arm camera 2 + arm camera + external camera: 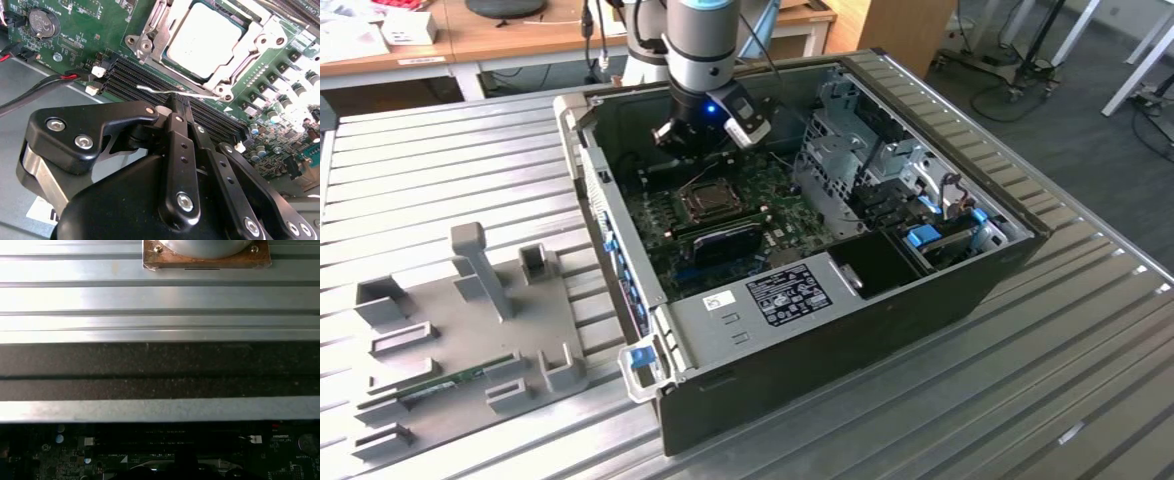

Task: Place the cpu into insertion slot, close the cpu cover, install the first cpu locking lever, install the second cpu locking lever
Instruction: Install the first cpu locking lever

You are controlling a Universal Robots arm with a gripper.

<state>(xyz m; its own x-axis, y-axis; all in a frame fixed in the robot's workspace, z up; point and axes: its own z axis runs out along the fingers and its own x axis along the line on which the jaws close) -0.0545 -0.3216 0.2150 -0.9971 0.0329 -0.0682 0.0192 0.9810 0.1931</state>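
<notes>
Inside the open computer case, the tool hung over the green motherboard, just short of the insertion slot. In the second wrist view the cpu sat flat in that socket. Its top was a matt, pale grey metal square. The cpu cover, a thin bright stamped-steel frame, lay shut around it, so the chip showed through the window.

The move turned on a locking lever, a thin springy steel wire with a small hook at its free end. Its long axis ran toward a corner of the socket, at an angle to the ribbed black memory slots beneath it. It looked raised off the board rather than latched. The socket itself lay beyond the tool's tip, across those slots.

The tool was made of black, matt, bolted links that tapered to a narrow tip. Its two fingers were pressed together right where the wire crossed. They appeared to pinch the wire, though the tip hid the contact, so I judge this rather than see it.

Under the case, the bench was ribbed bare aluminium.
</notes>
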